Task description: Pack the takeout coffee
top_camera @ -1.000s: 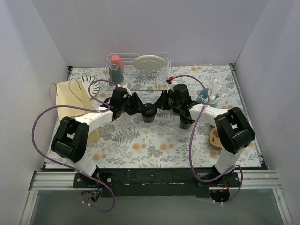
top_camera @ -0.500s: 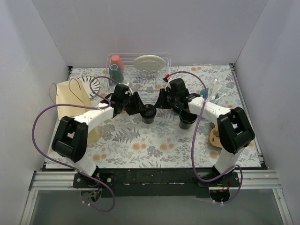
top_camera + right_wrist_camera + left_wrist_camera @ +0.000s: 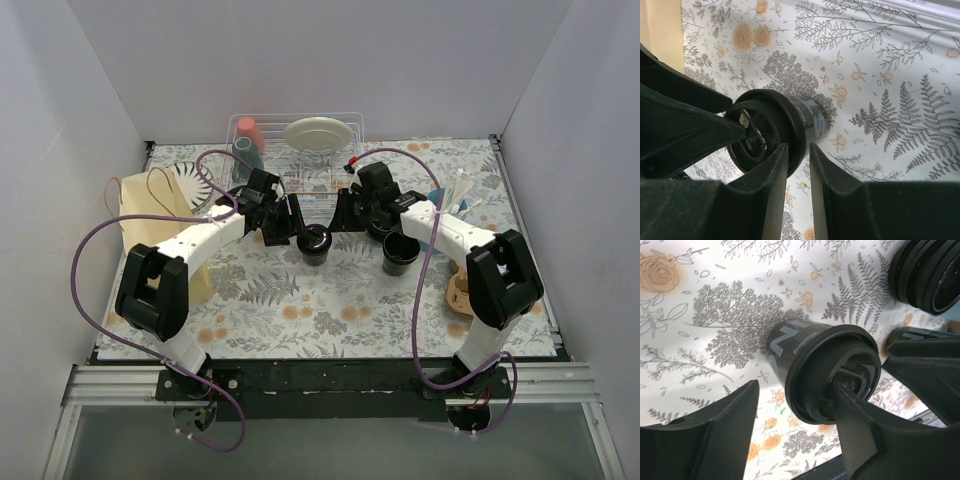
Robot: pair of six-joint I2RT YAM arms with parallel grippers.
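Note:
The lidded black cup [image 3: 317, 240] stands mid-table; it also shows in the left wrist view [image 3: 810, 360] and the right wrist view [image 3: 812, 117]. Its ringed lid [image 3: 757, 132] is on top. The second black cup [image 3: 399, 252] stands open to its right, untouched. My left gripper [image 3: 293, 222] [image 3: 796, 390] is open, its fingers at the left of the lidded cup, one fingertip [image 3: 842, 392] over the lid. My right gripper [image 3: 342, 214] [image 3: 799, 150] is closed to a narrow gap with the lid's rim between its tips.
A brown paper bag [image 3: 150, 215] stands at the left. A dish rack [image 3: 300, 150] at the back holds teal and red tumblers and a plate. A light-blue cup of white sticks [image 3: 450, 205] and a wooden object [image 3: 462, 295] sit at the right.
Both wrists have risen slightly. Both cups stay where they were.

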